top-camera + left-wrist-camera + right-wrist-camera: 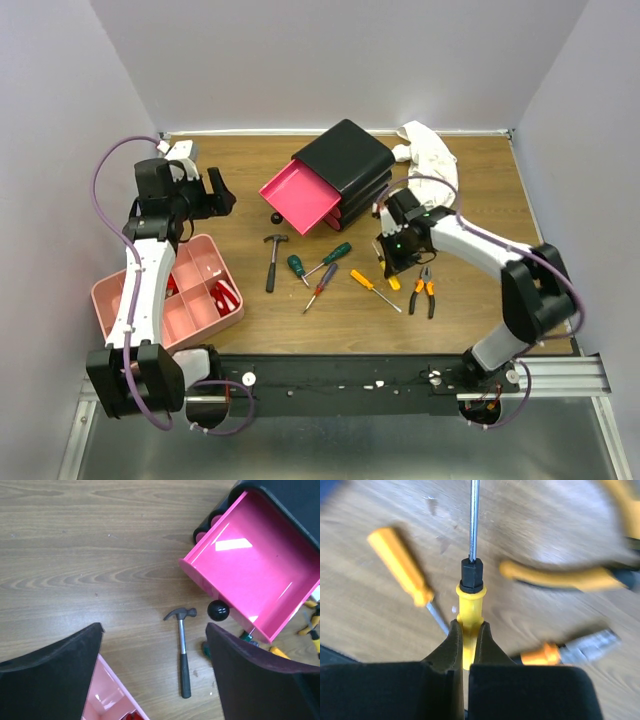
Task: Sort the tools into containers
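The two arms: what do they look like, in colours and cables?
The left arm and the right arm have white links, black joints and black bases. A purple cable loops along each. The left tool and the right tool have black fingers.

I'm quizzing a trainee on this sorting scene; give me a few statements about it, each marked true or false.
1. The right tool is shut on a yellow-handled screwdriver. True.
2. The hammer lies inside the open top drawer. False: it lies on the table; that drawer is empty.
3. The left tool is open and holds nothing. True.
4. The pliers are in the pale-pink tray. False: they lie on the table, across from the tray, by the right arm.
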`<state>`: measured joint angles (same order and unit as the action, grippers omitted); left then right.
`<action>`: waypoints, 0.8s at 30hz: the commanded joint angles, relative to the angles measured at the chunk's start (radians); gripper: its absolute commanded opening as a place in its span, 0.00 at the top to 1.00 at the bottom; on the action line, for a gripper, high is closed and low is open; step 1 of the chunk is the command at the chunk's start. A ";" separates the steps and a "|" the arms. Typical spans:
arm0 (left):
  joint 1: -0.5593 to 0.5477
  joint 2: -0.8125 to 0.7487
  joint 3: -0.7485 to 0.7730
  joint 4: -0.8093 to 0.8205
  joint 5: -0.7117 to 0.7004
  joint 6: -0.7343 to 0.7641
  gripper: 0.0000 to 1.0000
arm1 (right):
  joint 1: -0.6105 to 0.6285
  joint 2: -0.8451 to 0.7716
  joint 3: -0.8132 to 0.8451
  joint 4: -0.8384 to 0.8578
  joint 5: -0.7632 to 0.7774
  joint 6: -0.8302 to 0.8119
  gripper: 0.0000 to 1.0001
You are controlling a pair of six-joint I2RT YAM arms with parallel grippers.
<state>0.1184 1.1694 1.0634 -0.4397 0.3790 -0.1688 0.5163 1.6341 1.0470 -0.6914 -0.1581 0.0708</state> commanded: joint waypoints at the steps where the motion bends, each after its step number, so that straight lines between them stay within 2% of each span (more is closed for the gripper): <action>1: 0.007 -0.023 -0.017 0.064 0.026 -0.108 0.01 | 0.002 -0.209 0.163 -0.111 0.022 -0.095 0.99; 3: 0.007 -0.027 -0.025 0.075 0.034 -0.132 0.01 | 0.002 -0.241 0.221 -0.100 -0.065 -0.114 0.99; 6: 0.012 -0.036 -0.060 0.105 0.040 -0.187 0.01 | 0.002 -0.275 0.309 0.001 -0.145 -0.091 0.99; 10: 0.039 -0.034 -0.131 0.156 0.049 -0.306 0.07 | 0.011 -0.182 0.438 0.067 -0.250 -0.083 0.99; 12: 0.053 -0.033 -0.151 0.156 0.047 -0.369 0.14 | 0.022 -0.110 0.514 0.108 -0.256 -0.075 0.99; 15: 0.059 -0.025 -0.174 0.153 0.079 -0.402 0.16 | 0.068 0.017 0.657 0.093 -0.236 -0.092 0.99; 19: 0.059 -0.057 -0.223 0.215 0.090 -0.451 0.17 | 0.112 0.156 0.803 0.067 -0.212 -0.080 0.99; 24: 0.067 -0.099 -0.250 0.233 0.090 -0.456 0.16 | 0.131 0.262 0.866 0.064 -0.195 -0.074 0.99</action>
<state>0.1753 1.1259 0.8280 -0.2600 0.4362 -0.5869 0.6273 1.8420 1.8420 -0.6216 -0.3580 -0.0082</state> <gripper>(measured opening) 0.841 0.061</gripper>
